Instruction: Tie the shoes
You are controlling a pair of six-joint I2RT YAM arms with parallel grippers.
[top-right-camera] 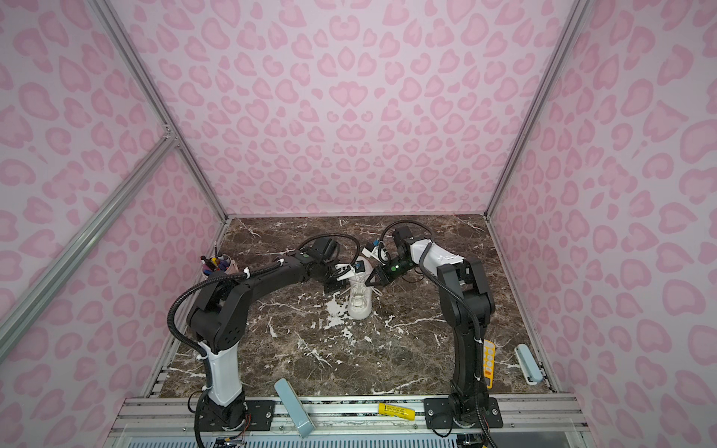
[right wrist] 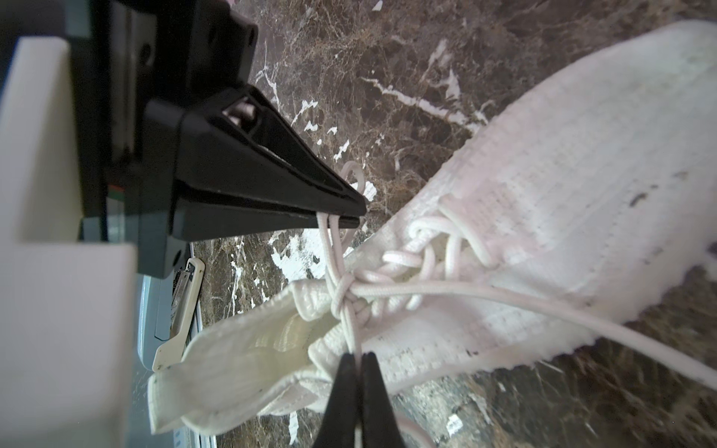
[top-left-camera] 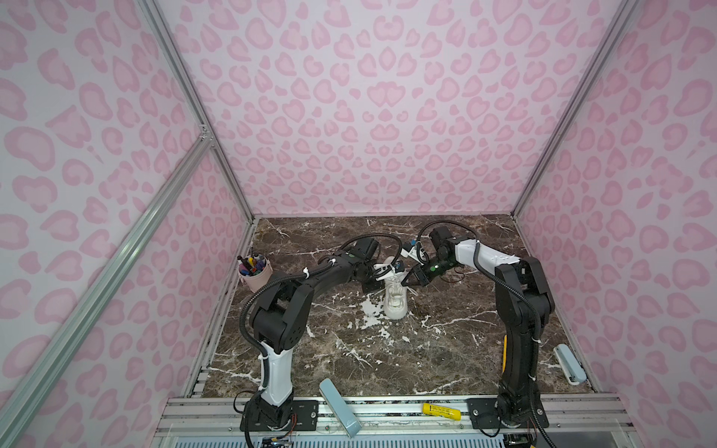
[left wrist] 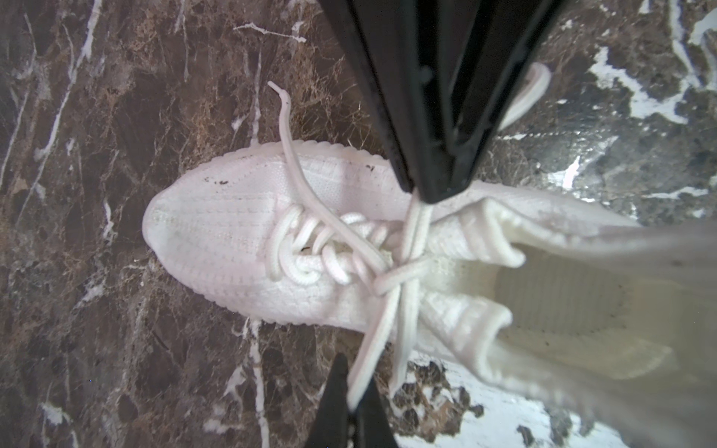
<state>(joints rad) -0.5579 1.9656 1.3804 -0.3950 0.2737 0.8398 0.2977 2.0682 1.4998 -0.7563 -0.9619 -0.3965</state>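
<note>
Shoe (top-left-camera: pixel 395 304) sits mid tabletop (top-left-camera: pixel 446 360), slightly toward the far edge, toe facing the far edge. Left gripper (left wrist: pixel 355 388) is pinched tight on a lace loop (left wrist: pixel 405 329). Right gripper (right wrist: pixel 359 357) is pinched on the other loop (right wrist: pixel 349 329). Both loops pull taut from the knot (right wrist: pixel 343 291) over the tongue. The free lace end (left wrist: pixel 287 128) trails off the shoe's side onto the tabletop.

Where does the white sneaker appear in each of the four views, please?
A top view: the sneaker sits just right of centre, in the lower half.
A top view: at the horizontal centre, in the lower half.
Left wrist: fills the middle, seen from above, laces showing.
Right wrist: close up, filling much of the picture.
Shared landmark: the brown marble table beneath it.
</note>
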